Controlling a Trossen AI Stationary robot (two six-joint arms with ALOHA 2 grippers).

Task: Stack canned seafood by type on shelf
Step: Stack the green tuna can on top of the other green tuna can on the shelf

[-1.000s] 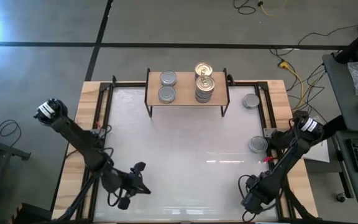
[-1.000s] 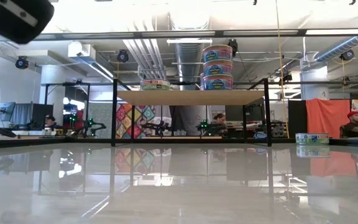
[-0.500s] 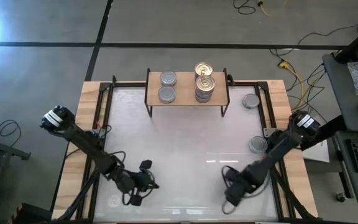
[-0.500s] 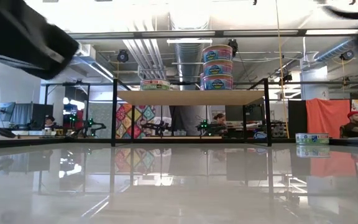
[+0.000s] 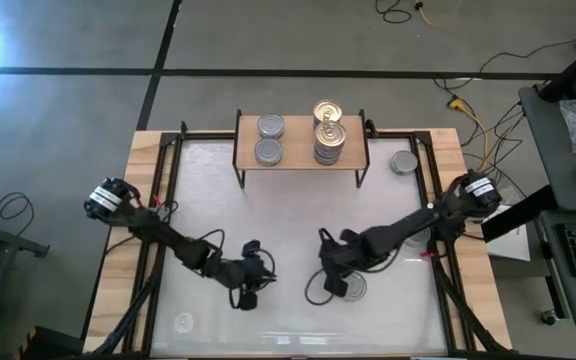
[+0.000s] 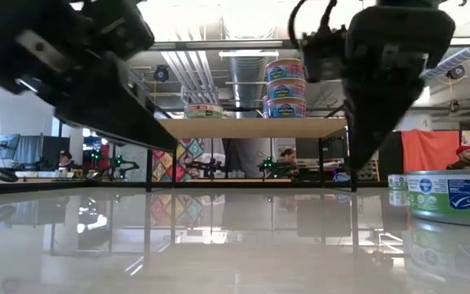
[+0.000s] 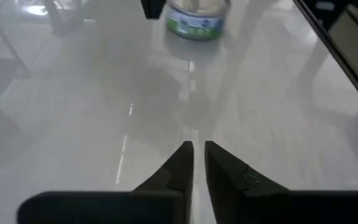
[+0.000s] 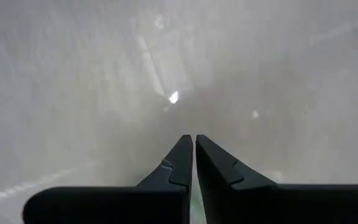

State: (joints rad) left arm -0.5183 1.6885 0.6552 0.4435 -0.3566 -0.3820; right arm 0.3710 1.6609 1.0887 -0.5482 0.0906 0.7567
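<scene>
Left gripper (image 7: 194,149), tapered dark fingers barely parted, empty above glossy white table (image 5: 288,200); right gripper (image 8: 194,142) pinched shut, empty, beside round flat tin (image 5: 351,288).

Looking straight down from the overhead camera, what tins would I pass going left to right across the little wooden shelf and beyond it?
Two single silver-grey topped round tins at the light-wood shelf's left end → the stacks of gold pull-ring tins → off the shelf, a lone silver-grey tin on the white table.

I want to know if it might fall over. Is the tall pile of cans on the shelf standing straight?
Straight, as far as I can see. The tall pile stands level on the shelf, three cans evenly stacked in the low view.
</scene>
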